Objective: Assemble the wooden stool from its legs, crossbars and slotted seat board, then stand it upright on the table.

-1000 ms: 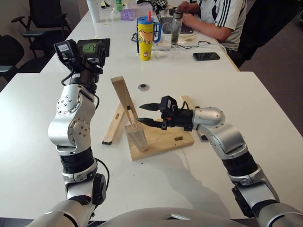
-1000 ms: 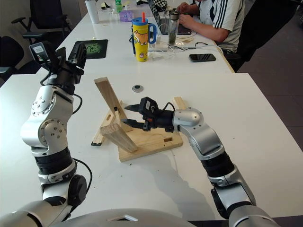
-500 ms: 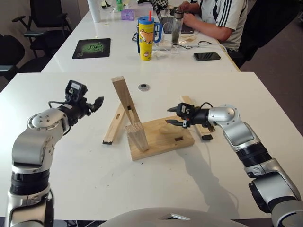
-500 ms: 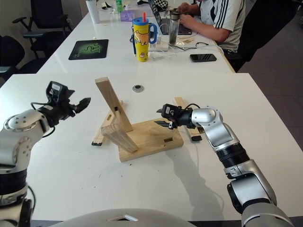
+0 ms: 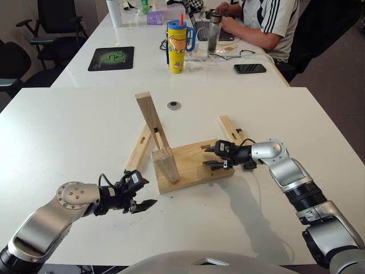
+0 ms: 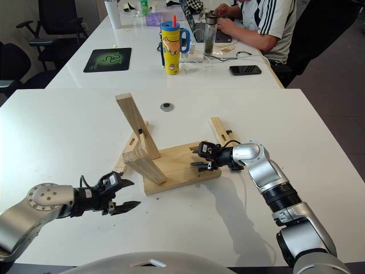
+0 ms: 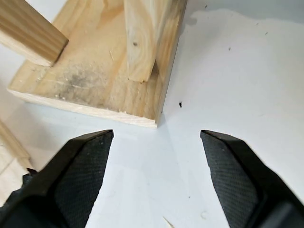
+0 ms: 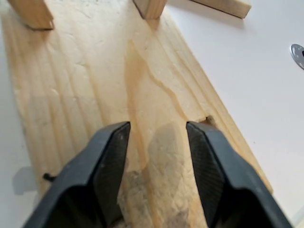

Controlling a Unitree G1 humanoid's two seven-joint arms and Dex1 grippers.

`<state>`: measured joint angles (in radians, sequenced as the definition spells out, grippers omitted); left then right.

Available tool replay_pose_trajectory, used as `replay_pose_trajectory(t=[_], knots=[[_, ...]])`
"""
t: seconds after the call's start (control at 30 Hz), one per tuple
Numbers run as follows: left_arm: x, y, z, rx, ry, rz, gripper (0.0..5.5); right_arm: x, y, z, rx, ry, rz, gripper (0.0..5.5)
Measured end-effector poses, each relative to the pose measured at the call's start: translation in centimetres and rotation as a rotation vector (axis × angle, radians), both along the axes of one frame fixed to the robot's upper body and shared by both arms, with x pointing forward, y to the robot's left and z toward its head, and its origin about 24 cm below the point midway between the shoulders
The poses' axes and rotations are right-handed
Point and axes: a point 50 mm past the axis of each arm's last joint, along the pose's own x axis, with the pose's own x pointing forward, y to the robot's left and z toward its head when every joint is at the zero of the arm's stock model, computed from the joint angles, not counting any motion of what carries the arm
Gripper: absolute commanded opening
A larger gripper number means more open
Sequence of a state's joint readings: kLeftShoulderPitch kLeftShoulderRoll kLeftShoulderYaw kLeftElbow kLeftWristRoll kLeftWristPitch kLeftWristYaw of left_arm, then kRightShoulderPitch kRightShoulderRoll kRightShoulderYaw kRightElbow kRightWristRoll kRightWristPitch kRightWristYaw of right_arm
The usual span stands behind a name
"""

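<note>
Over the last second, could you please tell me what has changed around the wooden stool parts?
The left gripper dropped from high at the far left to low beside the near left corner of the flat wooden seat board, fingers open. The right gripper drew back from the two wooden legs in the board to its right edge, also open. Nothing was grasped; all wooden parts stayed put.
</note>
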<state>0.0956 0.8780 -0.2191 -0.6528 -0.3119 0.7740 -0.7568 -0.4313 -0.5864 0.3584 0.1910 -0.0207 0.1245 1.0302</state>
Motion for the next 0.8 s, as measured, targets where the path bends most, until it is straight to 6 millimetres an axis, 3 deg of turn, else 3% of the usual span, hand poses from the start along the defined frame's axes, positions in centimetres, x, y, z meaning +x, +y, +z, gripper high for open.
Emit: replay_pose_trajectory(t=[0.17,0.37,0.57,0.8], knots=[[1.9,-1.2,-2.5,0.054,-0.033,-0.004,3.40,0.7,0.7,-0.1,0.007,-0.060,-0.036,2.18],[5.4,-2.2,-2.8,0.064,-0.160,0.097,3.40,1.5,0.7,-0.1,-0.034,-0.099,-0.069,2.18],[8.9,-2.0,-3.2,0.089,-0.263,0.259,3.40,-0.2,1.3,0.2,-0.028,0.016,0.016,2.18],[11.3,-4.8,-4.0,0.033,-0.309,0.343,3.40,-0.8,3.2,-0.8,0.014,0.057,-0.008,2.18]])
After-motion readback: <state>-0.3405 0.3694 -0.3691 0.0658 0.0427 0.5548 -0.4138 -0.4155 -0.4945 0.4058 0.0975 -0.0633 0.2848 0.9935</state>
